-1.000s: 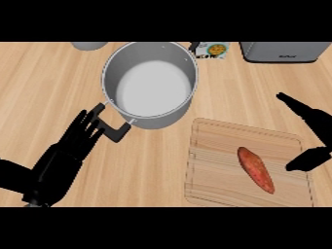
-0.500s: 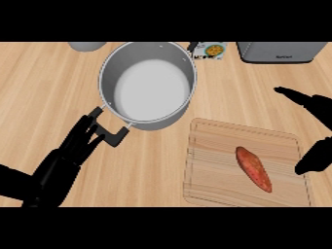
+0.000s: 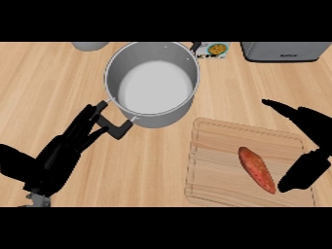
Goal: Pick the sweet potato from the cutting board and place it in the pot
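An orange sweet potato (image 3: 258,168) lies on the wooden cutting board (image 3: 226,146) at the lower right. A grey pot (image 3: 152,82) with a black handle (image 3: 117,126) stands on the counter to the board's upper left. My right hand (image 3: 316,146) hovers at the board's right edge, open, its thumb just right of the sweet potato and its fingers stretched up to the left. My left hand (image 3: 57,155) rests open at the lower left, fingertips close to the pot's handle.
At the counter's back edge stand a grey appliance (image 3: 283,50), a small box with a printed label (image 3: 213,49) and part of a grey round object (image 3: 90,45). Bare wooden counter lies at the left and between pot and board.
My right hand has moved left and down toward the sweet potato, now overlapping the board's right edge. The left hand has barely shifted. Pot and sweet potato have not moved.
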Motion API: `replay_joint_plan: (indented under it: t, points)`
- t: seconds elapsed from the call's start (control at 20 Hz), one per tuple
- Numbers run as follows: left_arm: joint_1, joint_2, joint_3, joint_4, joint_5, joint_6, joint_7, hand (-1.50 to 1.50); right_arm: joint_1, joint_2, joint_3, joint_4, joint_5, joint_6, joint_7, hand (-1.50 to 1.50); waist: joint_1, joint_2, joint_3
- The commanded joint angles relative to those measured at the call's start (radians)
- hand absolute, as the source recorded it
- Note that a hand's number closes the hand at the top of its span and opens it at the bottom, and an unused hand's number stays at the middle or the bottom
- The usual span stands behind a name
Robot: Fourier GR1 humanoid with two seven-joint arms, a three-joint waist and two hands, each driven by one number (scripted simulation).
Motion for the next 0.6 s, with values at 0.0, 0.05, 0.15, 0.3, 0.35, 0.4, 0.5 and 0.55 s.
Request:
replay_joint_plan:
  t: [0.0, 0.05, 0.15, 0.3, 0.35, 0.4, 0.5, 0.55]
  points:
    - [-0.024, -0.036, -0.047, 0.086, -0.052, -0.013, -0.017, 0.0, 0.049, 0.071, -0.009, 0.021, 0.068, -0.002, -0.017, -1.5, 0.003, 0.012, -0.004]
    - [0.01, -0.006, -0.022, 0.072, 0.003, -0.057, -0.001, 0.0, 0.059, 0.1, 0.037, 0.008, 0.088, -0.024, 0.019, -1.5, 0.006, 0.012, -0.005]
    - [-0.063, -0.014, 0.002, 0.122, 0.008, -0.036, 0.043, 0.0, 0.013, 0.122, 0.041, -0.035, 0.08, 0.004, 0.109, -1.5, 0.003, 0.012, -0.005]
    - [-0.01, -0.026, -0.029, 0.064, -0.04, -0.016, 0.034, 0.0, 0.108, 0.092, 0.055, -0.033, 0.186, 0.008, 0.021, -1.5, 0.002, 0.011, -0.004]
    - [-0.002, -0.057, -0.055, 0.039, -0.068, 0.02, 0.04, 0.0, 0.06, 0.147, 0.063, -0.032, 0.193, -0.004, 0.116, -1.5, 0.007, 0.011, -0.005]
    - [-0.022, -0.02, -0.016, 0.06, -0.026, -0.028, 0.048, 0.0, 0.063, 0.131, 0.079, -0.028, 0.221, 0.016, 0.11, -1.5, 0.006, 0.011, -0.005]
    - [-0.021, 0.0, 0.019, 0.14, -0.028, -0.078, -0.04, 0.0, 0.091, 0.099, 0.067, 0.02, 0.271, 0.025, 0.042, -1.5, 0.003, 0.013, -0.005]
    - [-0.04, -0.042, -0.018, 0.138, -0.048, -0.031, 0.005, 0.0, 0.099, 0.122, 0.1, 0.011, 0.321, -0.002, 0.052, -1.5, 0.0, 0.013, -0.005]
